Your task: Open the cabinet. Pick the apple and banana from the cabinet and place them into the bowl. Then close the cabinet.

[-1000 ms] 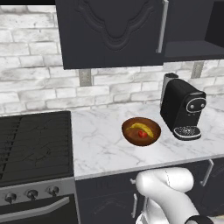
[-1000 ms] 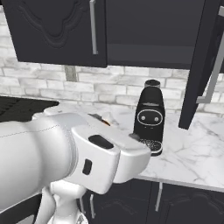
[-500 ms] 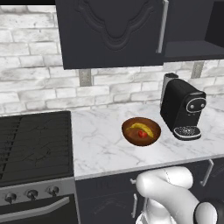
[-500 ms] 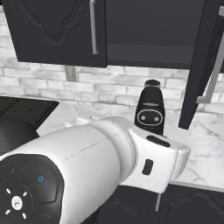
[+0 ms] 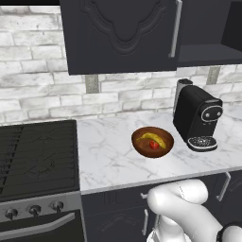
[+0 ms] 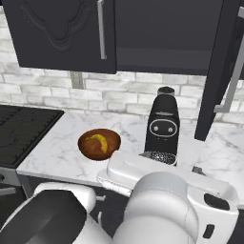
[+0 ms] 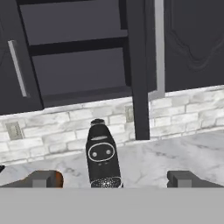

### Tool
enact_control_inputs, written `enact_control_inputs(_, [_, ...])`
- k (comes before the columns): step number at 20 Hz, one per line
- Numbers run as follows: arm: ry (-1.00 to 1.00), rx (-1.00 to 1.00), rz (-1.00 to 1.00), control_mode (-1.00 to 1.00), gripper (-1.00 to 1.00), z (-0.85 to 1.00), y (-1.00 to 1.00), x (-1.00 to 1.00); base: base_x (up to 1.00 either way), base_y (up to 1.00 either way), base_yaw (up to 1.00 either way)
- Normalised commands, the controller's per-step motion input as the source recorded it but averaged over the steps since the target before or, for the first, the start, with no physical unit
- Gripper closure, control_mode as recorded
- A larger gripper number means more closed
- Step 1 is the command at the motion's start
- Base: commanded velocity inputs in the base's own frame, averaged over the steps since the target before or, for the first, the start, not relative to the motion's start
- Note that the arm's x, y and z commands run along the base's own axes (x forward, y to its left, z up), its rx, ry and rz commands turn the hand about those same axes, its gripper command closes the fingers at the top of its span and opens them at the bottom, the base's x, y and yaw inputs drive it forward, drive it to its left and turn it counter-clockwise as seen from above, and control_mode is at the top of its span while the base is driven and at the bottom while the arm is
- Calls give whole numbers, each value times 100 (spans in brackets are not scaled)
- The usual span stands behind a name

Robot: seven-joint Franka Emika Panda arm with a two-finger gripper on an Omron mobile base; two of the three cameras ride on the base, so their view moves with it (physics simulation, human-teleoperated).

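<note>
The black cabinet (image 6: pixel 57 33) has its left door shut. Its right door (image 6: pixel 220 71) is swung out edge-on, baring empty shelves (image 7: pixel 78 65). On the marble counter the reddish-brown bowl (image 5: pixel 142 147) holds the yellow banana (image 5: pixel 150 138) and the red apple (image 5: pixel 154 145); from the right I see the bowl (image 6: pixel 88 148) with the banana (image 6: pixel 98 140) in it. My gripper (image 7: pixel 113 179) is open, its fingertips (image 7: pixel 43 178) wide apart with nothing between them. It faces the open cabinet from low in front of the counter. A sliver of the bowl (image 7: pixel 59 179) shows beside the left fingertip.
A black coffee machine (image 5: pixel 196 116) stands just right of the bowl, directly ahead of the hand (image 7: pixel 101 155). A black stove (image 5: pixel 38 156) fills the counter's left end. The open door's silver handle (image 6: pixel 233 71) juts out at the right. Bare marble (image 5: pixel 104 151) lies between stove and bowl.
The arm has swung across the right base view and now sits lower, uncovering the bowl. Bowl, fruit and cabinet doors have not moved.
</note>
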Motion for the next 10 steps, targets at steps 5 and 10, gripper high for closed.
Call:
enact_control_inputs(5, [-25, 0, 7, -100, -100, -6, -25, 23, 0, 0, 0])
enact_control_inputs(10, [-19, 0, 3, -100, -100, -8, -18, 41, 0, 0, 0])
